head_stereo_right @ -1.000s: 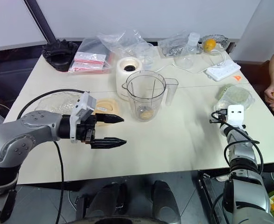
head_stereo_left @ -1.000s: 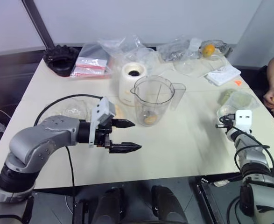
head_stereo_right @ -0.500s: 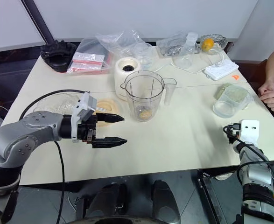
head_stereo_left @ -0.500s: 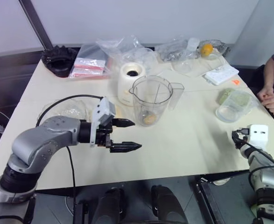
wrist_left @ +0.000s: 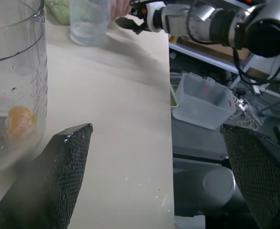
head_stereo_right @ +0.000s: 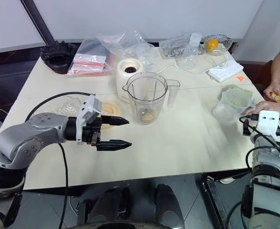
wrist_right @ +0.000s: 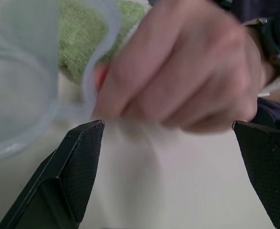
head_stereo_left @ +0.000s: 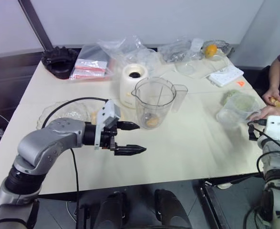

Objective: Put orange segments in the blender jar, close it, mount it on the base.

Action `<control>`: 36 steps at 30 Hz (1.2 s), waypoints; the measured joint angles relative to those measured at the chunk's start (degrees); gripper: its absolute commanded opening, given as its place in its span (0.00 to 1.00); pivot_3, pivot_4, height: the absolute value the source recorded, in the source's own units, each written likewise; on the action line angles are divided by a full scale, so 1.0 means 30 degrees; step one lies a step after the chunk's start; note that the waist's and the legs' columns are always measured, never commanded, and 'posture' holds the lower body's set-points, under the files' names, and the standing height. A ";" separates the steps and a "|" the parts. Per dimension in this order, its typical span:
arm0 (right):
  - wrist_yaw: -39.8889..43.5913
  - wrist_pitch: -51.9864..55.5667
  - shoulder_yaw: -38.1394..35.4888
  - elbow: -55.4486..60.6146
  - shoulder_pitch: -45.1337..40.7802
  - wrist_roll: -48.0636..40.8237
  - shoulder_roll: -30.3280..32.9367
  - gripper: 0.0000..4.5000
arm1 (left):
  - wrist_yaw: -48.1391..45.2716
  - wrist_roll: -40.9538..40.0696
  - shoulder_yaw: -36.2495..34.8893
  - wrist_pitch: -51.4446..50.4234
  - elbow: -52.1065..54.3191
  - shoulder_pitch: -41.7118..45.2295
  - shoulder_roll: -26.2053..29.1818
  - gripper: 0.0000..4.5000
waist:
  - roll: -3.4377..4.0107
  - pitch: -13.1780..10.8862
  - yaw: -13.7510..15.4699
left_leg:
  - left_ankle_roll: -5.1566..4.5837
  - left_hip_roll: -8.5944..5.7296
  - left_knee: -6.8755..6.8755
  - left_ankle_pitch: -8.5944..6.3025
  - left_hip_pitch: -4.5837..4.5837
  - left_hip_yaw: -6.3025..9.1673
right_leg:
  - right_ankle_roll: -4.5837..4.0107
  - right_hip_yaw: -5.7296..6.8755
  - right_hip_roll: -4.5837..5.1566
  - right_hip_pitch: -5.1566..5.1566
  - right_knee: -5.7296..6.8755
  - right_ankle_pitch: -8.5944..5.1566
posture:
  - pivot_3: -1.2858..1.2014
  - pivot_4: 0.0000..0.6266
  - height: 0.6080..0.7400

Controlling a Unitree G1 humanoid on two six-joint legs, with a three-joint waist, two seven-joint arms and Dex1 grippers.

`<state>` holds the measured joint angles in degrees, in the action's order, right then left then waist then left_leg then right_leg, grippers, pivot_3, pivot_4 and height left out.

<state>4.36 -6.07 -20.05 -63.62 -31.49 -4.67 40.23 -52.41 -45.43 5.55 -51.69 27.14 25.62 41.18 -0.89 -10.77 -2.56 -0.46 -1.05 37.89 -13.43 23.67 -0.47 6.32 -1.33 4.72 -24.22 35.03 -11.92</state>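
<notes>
- The blender jar (head_stereo_left: pixel 154 102) stands upright near the middle of the table (head_stereo_left: pixel 192 148), uncovered, its handle turned toward the robot's right.
- One of the orange segments (wrist_left: pixel 19 121) lies at the jar's bottom, seen through the clear wall; a second piece cannot be made out for certain.
- The base (head_stereo_left: pixel 132 84) sits just behind the jar on the robot's left, its dark socket facing up and bare; the jar is not mounted on it.
- The left gripper (head_stereo_left: pixel 131 138) hovers above the tabletop just left of the jar, pointing toward the robot's right, fingers spread wide and holding nothing.
- A flat peach lid (head_stereo_right: pixel 107 108) lies on the table behind that gripper, with a glass bowl (head_stereo_left: pixel 66 112) beside it to the left.
- The right gripper (head_stereo_right: pixel 247 125) is at the table's right edge, its two fingers (wrist_right: pixel 66 176) parted and empty in the right wrist view.
- Directly ahead of those fingers, a person's hand (wrist_right: pixel 187 76) touches the rim of a low clear tub (head_stereo_left: pixel 233 110); a green cloth (wrist_right: pixel 82 38) lies behind.
- The person's other hand (head_stereo_left: pixel 274 99) holds a small orange piece near the table's far right edge.
- A black ridged ring (head_stereo_left: pixel 61 59), plastic bags (head_stereo_left: pixel 94 64), a whole orange (head_stereo_left: pixel 210 50) in a dish and a white power strip (head_stereo_left: pixel 225 75) line the table's far side.
</notes>
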 measured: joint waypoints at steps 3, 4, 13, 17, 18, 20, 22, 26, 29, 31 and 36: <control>0.0189 -0.0420 0.0179 -0.0701 -0.0697 -0.0008 -0.0054 0.99 | 0.0028 0.0007 -0.0012 -0.0002 0.0003 -0.0014 0.0198 1.00 | -0.0001 -0.0001 0.0000 | 0.0000 0.0000 0.0000 0.0000 0.0000 -0.0001 | 0.0001 -0.0006 0.0001 0.0001 -0.0001 0.0001 | 0.52 0.24 1.00; 0.0284 -0.0616 0.0244 -0.0707 -0.0808 -0.0014 -0.0128 0.99 | 0.0049 0.0007 -0.0022 -0.0004 0.0011 -0.0022 0.0230 1.00 | -0.0001 -0.0001 0.0001 | 0.0000 0.0001 0.0000 0.0000 0.0001 -0.0001 | 0.0002 -0.0006 0.0001 0.0002 -0.0001 0.0000 | 0.52 0.24 1.00; 0.0404 -0.1068 0.0717 -0.1733 -0.1329 0.0176 -0.0431 0.99 | 0.0371 -0.0007 -0.0028 -0.0011 0.0190 -0.0187 0.0230 1.00 | -0.0001 -0.0001 -0.0001 | 0.0000 0.0003 0.0000 0.0000 0.0000 0.0000 | 0.0002 -0.0008 0.0001 0.0003 0.0000 0.0001 | 0.52 0.24 1.00; -0.0149 -0.1078 0.0973 -0.2357 -0.2155 0.0549 -0.0335 0.99 | 0.0380 -0.0004 -0.0027 -0.0010 0.0191 -0.0179 0.0241 1.00 | 0.0000 -0.0002 -0.0028 | 0.0000 0.0001 -0.0001 0.0000 -0.0001 -0.0001 | 0.0002 -0.0009 -0.0002 0.0003 0.0000 0.0001 | 0.52 0.24 1.00; -0.0251 -0.1080 0.0973 -0.2462 -0.2332 0.0570 -0.0309 0.99 | 0.0377 -0.0003 -0.0026 -0.0011 0.0190 -0.0180 0.0281 1.00 | -0.0001 -0.0002 -0.0017 | 0.0000 0.0001 -0.0001 0.0000 -0.0001 0.0000 | 0.0002 -0.0009 -0.0003 0.0003 0.0000 0.0001 | 0.52 0.24 1.00; -0.0513 -0.1090 0.0973 -0.2563 -0.2473 0.0634 -0.0286 0.99 | 0.0358 -0.0003 -0.0027 -0.0010 0.0190 -0.0181 0.0354 1.00 | -0.0002 -0.0003 -0.0008 | 0.0000 0.0000 -0.0001 0.0000 -0.0001 -0.0001 | 0.0002 -0.0009 -0.0002 0.0003 -0.0001 0.0001 | 0.52 0.24 1.00; -0.0716 -0.1089 0.0958 -0.2733 -0.2501 0.0639 -0.0289 0.99 | 0.0340 -0.0004 -0.0028 -0.0010 0.0191 -0.0181 0.0414 1.00 | -0.0002 -0.0003 -0.0009 | 0.0000 0.0001 -0.0001 0.0000 -0.0001 -0.0002 | 0.0002 -0.0010 -0.0001 0.0003 -0.0001 0.0000 | 0.52 0.24 1.00; -0.0909 -0.1088 0.0913 -0.3061 -0.2781 0.0518 -0.0318 0.99 | 0.0269 -0.0008 -0.0028 -0.0011 0.0192 -0.0180 0.0538 1.00 | -0.0002 -0.0003 -0.0012 | 0.0000 0.0001 -0.0001 0.0000 -0.0001 -0.0002 | 0.0002 -0.0011 -0.0002 0.0003 -0.0001 0.0001 | 0.52 0.24 1.00; -0.1394 -0.1090 0.0818 -0.3155 -0.3002 0.0368 -0.0346 0.99 | 0.0231 -0.0017 -0.0040 -0.0032 0.0202 -0.0181 0.0749 1.00 | -0.0002 -0.0003 -0.0020 | -0.0001 0.0001 -0.0003 0.0000 -0.0001 -0.0001 | 0.0002 -0.0011 -0.0002 0.0002 -0.0001 0.0001 | 0.52 0.24 1.00; -0.1691 -0.1116 0.0503 -0.3252 -0.3054 0.0268 -0.0391 0.99 | 0.0233 -0.0029 -0.0098 -0.0065 0.0262 -0.0182 0.0889 1.00 | -0.0002 -0.0003 -0.0012 | -0.0001 0.0001 -0.0003 0.0000 -0.0001 -0.0001 | 0.0002 -0.0011 -0.0002 0.0003 -0.0001 0.0001 | 0.52 0.24 1.00; -0.1673 -0.1395 -0.0498 -0.3350 -0.3114 -0.0821 -0.1038 0.99 | 0.0301 -0.0075 -0.0143 -0.0167 0.0430 -0.0184 0.1068 1.00 | -0.0006 -0.0006 -0.0015 | -0.0001 0.0001 -0.0003 0.0000 -0.0001 0.0000 | 0.0003 -0.0012 -0.0003 0.0005 -0.0001 0.0001 | 0.52 0.24 1.00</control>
<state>-0.66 -10.26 -21.54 -73.67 -40.83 -7.13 37.12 -51.51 -45.65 5.12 -52.19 28.43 25.07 44.39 -0.91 -10.79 -2.60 -0.46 -1.05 37.88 -13.43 23.67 -0.47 6.33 -1.36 4.71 -24.20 35.03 -11.92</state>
